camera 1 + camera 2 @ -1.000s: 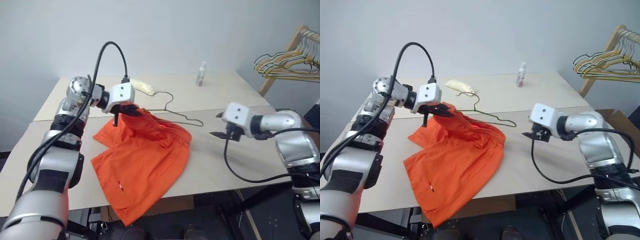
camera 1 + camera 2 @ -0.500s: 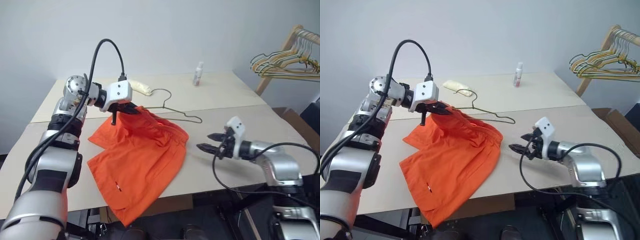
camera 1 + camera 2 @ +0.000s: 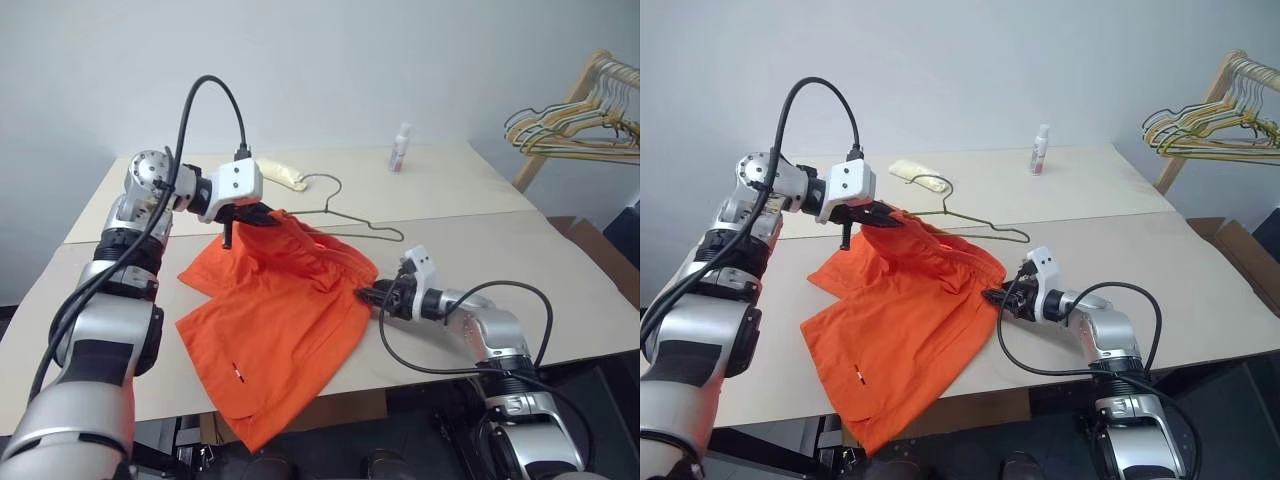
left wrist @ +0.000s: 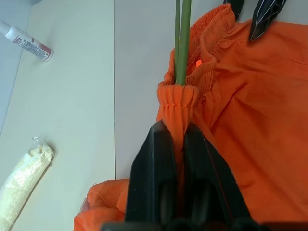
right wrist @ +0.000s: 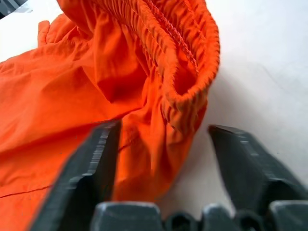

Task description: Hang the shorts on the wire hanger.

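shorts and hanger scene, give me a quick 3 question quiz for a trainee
1. True or false: the left gripper is shut on the shorts at the waistband.
2. The right gripper has its fingers: A) apart, either side of the waistband edge B) clamped on the wire hanger C) holding the small bottle
3. Fill in: the bunch of spare hangers hangs on a wooden ____.

Key: 1 true; 2 A; 3 rack

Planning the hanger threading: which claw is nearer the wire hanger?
Left. The left claw pinches the shorts right at the wire hanger; the right claw sits at the waistband's far end.
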{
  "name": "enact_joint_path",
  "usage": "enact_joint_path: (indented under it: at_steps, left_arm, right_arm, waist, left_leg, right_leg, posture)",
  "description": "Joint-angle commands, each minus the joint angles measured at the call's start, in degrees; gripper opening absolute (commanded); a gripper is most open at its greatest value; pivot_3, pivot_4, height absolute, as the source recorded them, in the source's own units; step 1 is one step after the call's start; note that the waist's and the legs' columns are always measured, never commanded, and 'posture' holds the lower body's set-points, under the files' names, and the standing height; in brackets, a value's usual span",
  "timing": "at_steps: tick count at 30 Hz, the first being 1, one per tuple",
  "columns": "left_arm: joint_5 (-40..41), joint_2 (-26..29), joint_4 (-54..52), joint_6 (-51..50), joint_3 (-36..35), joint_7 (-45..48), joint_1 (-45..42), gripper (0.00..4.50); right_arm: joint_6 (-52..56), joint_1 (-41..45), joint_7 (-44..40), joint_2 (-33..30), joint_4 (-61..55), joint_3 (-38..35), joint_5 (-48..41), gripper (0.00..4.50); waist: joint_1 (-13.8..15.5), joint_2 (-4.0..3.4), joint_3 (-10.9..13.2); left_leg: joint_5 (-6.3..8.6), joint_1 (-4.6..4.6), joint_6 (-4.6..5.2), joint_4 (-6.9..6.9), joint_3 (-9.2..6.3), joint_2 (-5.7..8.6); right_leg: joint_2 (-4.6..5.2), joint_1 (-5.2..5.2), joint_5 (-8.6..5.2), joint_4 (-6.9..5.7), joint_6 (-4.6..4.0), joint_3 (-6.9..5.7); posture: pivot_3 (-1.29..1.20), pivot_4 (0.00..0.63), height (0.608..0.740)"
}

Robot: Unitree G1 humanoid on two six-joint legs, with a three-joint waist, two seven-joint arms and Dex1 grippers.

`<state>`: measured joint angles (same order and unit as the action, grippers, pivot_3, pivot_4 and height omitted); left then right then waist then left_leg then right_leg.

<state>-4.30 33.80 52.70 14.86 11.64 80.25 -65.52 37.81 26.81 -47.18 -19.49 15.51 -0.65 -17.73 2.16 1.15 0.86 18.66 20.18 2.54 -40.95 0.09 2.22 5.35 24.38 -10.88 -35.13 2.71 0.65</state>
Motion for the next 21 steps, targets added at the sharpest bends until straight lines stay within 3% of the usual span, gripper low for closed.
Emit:
enact_joint_path:
  at_steps: [1,6,11,15,21]
  left_arm:
    - [1.2,0.8,-1.5,0.4,-1.8,-1.1,-0.9,0.00]
    - [1.9,1.2,-1.4,1.3,-2.4,-0.6,-0.7,0.00]
    - [3.9,3.2,-2.7,1.5,-2.9,5.1,0.2,0.00]
    - [8.6,6.0,-4.6,1.3,-3.4,11.8,1.7,0.00]
    - [12.2,9.9,-5.2,2.2,0.2,12.2,3.0,0.00]
  right_arm:
    - [-0.4,1.3,0.0,-0.6,-0.9,-0.7,-1.1,1.75]
    - [-0.3,1.1,1.1,-0.5,-0.6,-0.5,-0.7,0.05]
    - [-1.0,0.6,-0.5,-3.7,-1.4,-1.2,-0.7,0.05]
    - [-0.8,0.0,-5.4,-9.7,-2.9,-1.5,-1.6,0.05]
    - [-3.0,-1.1,-13.2,-17.5,-5.0,-0.9,-2.5,0.05]
  waist:
    - [0.0,0.00,0.0]
    - [0.0,0.00,0.0]
    - [0.0,0.00,0.0]
    - [0.0,0.00,0.0]
    - [0.0,0.00,0.0]
  left_leg:
    - [0.00,0.00,0.00,0.00,0.00,0.00]
    - [0.00,0.00,0.00,0.00,0.00,0.00]
    - [0.00,0.00,0.01,0.00,0.01,0.00]
    - [0.01,0.01,0.02,0.00,0.02,0.00]
    - [0.22,0.01,0.38,-0.02,0.00,-0.04]
  right_leg:
    - [0.00,0.00,0.00,0.00,0.00,0.00]
    - [0.00,0.00,0.00,0.00,0.00,0.00]
    - [0.00,0.00,0.00,0.00,0.00,0.01]
    - [0.01,0.00,0.00,0.01,0.00,0.00]
    - [0.00,0.00,0.00,0.01,0.00,0.00]
  posture:
    - [0.13,0.000,0.740]
    - [0.13,0.000,0.740]
    - [0.12,0.000,0.740]
    - [0.12,0.000,0.740]
    - [0.12,0.000,0.740]
